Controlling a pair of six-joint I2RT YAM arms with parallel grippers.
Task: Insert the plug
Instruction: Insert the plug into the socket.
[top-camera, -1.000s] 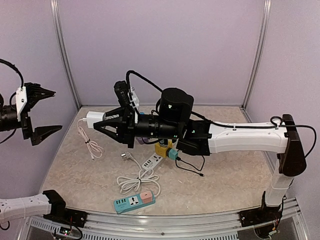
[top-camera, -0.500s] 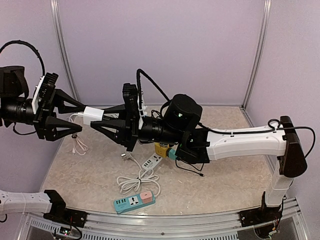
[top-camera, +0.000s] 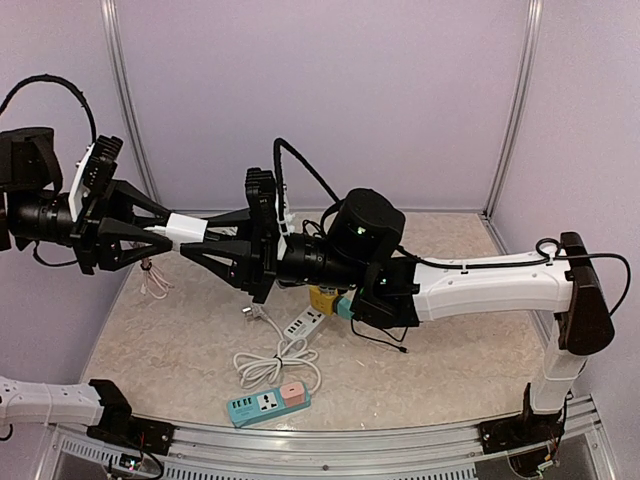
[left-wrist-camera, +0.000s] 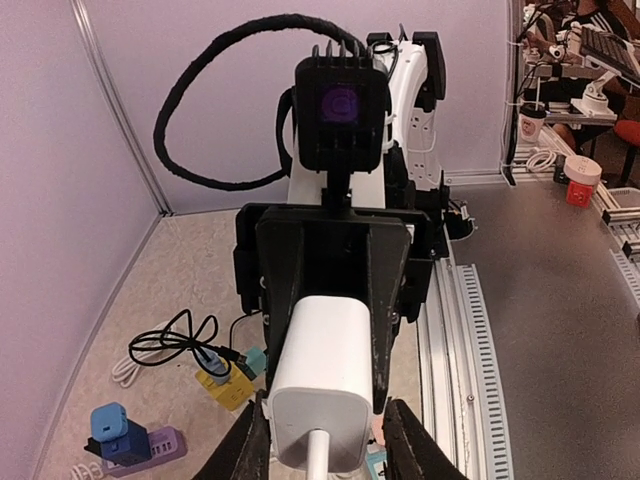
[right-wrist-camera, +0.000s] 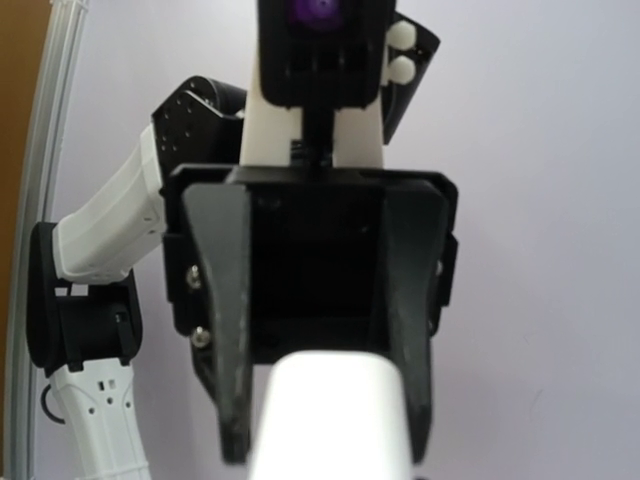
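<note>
In mid-air, right gripper (top-camera: 197, 238) clamps the charger (top-camera: 185, 227); closure of left gripper (top-camera: 162, 231) is unclear. Likely light, rigid, slick: hold flat sides.

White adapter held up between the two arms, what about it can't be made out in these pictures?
Prongs: in the left wrist view the white adapter has its far end between the right gripper fingers. The right wrist view shows it blurred and cut by the bottom edge.
Hold of the left gripper: too small in the top view, and contact is unclear in the left wrist view.
Cord: leaves the left wrist view's bottom edge.
</note>
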